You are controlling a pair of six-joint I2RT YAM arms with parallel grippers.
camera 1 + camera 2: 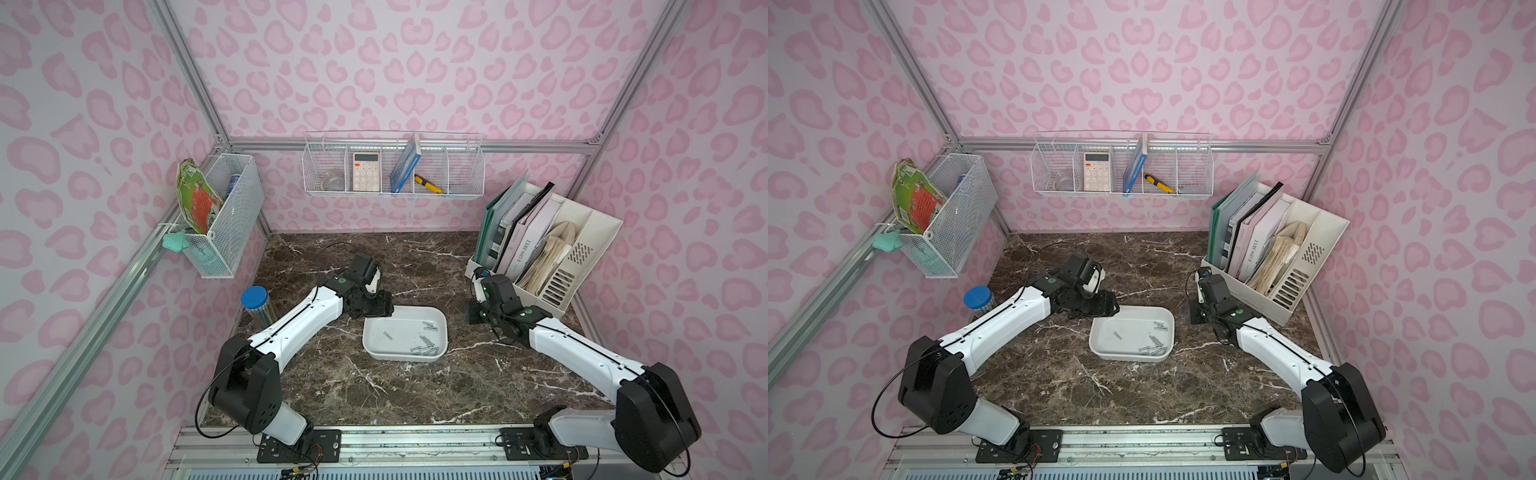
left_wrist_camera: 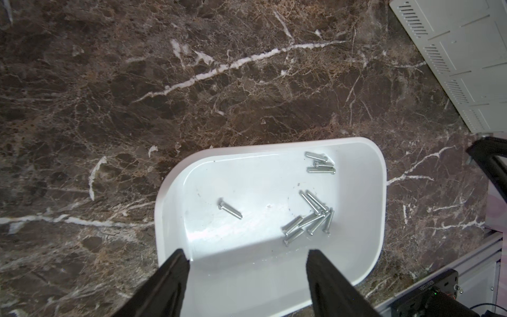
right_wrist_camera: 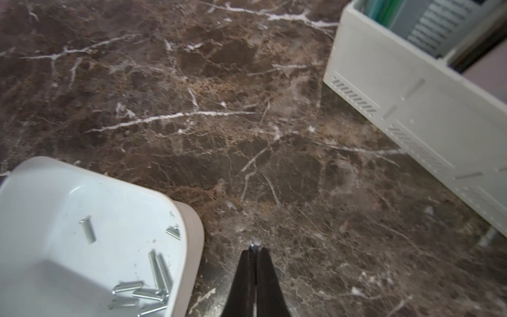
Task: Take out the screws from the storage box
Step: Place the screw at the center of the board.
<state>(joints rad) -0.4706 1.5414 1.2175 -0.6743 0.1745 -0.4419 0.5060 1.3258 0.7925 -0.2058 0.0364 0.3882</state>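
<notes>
Screws are what I look for in both top views. They sit inside the white tray in the middle of the marble table. One lies alone toward the left arm's side, a few lie by the far corner on the right arm's side, and a larger heap fills the near corner on that side. My left gripper hangs over the tray's far left corner. My right gripper sits low over the table between the tray and the cream file holder, apart from both. Through the left wrist camera I see the two black fingers standing well apart with nothing between them, above bare white floor at one end of the tray and clear of every screw. Through the right wrist camera the fingers are pressed together. A small silver screw head shows pinched at their tips, over bare marble just beside the tray's outer wall. The other screws lie inside the tray, and the file holder stands well off.
</notes>
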